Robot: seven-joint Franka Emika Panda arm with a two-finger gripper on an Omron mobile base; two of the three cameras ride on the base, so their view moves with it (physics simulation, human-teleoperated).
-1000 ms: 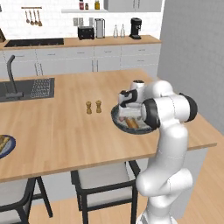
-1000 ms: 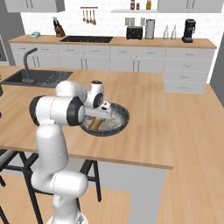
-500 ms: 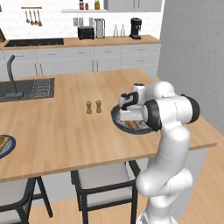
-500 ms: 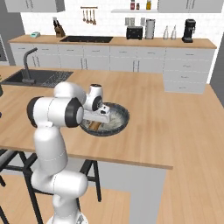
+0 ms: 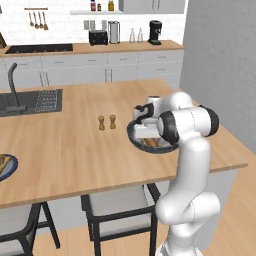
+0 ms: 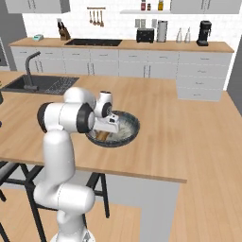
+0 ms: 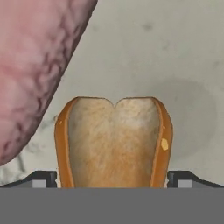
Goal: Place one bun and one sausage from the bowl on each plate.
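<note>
Down in bowl [image 6: 133, 126]: gripper [image 7: 113, 178] fully spread, fingertips [image 7: 43, 178] straddling bun [image 7: 113, 142], ungripped.

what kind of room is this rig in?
A rendered home-style kitchen. A wooden island counter with a sink set into it, a stovetop on the back counter, and a coffee maker beside a toaster all point that way.
</note>
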